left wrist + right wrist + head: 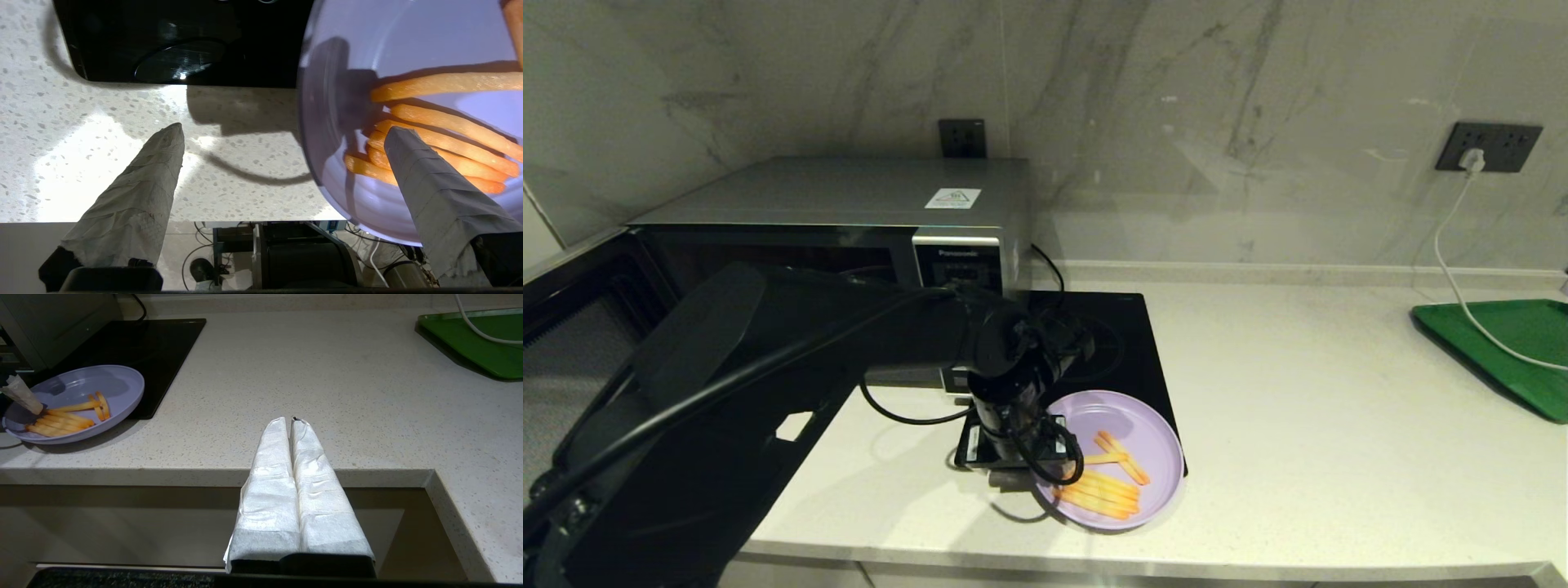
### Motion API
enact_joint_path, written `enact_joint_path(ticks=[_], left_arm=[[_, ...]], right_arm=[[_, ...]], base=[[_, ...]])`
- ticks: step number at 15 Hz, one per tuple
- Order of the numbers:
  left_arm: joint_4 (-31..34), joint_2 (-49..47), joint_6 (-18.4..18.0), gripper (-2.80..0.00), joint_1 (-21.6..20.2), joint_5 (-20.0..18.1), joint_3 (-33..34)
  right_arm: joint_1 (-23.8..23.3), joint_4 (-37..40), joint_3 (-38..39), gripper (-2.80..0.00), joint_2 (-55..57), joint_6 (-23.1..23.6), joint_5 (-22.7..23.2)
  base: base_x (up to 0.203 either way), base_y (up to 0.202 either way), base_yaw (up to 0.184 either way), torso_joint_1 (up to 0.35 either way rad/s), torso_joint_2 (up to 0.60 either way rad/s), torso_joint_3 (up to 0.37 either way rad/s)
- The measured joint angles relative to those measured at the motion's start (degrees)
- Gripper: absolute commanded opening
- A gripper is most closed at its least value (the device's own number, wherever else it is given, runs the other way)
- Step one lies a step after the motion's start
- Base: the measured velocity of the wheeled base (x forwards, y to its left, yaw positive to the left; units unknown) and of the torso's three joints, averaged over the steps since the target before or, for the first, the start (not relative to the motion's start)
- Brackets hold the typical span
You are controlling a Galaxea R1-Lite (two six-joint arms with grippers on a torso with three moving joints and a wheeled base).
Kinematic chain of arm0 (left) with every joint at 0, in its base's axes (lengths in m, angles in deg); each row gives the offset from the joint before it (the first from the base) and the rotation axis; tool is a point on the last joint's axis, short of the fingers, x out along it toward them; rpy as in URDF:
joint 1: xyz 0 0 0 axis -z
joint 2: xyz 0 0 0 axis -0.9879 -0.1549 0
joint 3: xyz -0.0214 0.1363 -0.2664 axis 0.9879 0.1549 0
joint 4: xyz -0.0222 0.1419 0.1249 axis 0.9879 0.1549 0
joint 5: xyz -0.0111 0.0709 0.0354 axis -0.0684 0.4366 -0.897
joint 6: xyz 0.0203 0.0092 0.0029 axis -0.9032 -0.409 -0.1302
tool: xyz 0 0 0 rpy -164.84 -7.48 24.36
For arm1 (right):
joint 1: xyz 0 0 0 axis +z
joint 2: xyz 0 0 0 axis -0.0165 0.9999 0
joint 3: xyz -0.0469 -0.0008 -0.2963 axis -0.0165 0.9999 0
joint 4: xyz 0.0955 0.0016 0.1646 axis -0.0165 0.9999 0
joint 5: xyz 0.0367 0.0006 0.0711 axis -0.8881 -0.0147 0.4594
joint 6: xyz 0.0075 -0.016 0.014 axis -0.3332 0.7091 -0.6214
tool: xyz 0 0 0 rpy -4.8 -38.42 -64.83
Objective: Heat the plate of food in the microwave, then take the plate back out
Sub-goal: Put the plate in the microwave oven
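plate of food (1152,437) on counter edge, left pincer (282,134) pointing down, spread wide astride its rim, right pincer (292,424) closed

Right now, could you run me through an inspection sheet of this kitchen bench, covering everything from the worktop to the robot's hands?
Surface: pale speckled stone counter, with a flat black glass hob set on it.
Job's things: round lilac plastic plate of orange fries rests partly on the hob, near the counter's front edge; boxy silver microwave stands with its door open.
Clutter: green rectangular tray at far right.
Grippers: left gripper open, one finger over the plate, the other outside its rim; right gripper shut, parked off the counter's front.
Cables: white cord from wall socket across the tray.
Surroundings: marble-look wall.
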Motion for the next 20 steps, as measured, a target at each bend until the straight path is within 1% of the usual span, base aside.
enact_joint_path(ticks=[7,14,15,20], left_arm=[[-0.1,-0.4,0.0,0.0,-1.4,0.0,0.2],[-0.1,-0.9,0.7,0.0,-1.2,0.3,1.3],[-0.1,-0.9,0.7,-2.8,-1.0,0.3,1.3],[-0.1,-0.9,0.7,-2.8,-0.8,0.1,1.4]], right_arm=[[0.0,0.0,0.0,-2.8,0.0,0.0,0.0],[0.0,0.0,0.0,-2.8,0.0,0.0,0.0],[0.0,0.0,0.0,-2.8,0.0,0.0,0.0],[0.0,0.0,0.0,-2.8,0.0,0.1,0.0]], base=[[0.0,0.0,0.0,0.0,0.0,0.0],[0.0,0.0,0.0,0.0,0.0,0.0],[0.0,0.0,0.0,0.0,0.0,0.0],[0.0,0.0,0.0,0.0,0.0,0.0]])
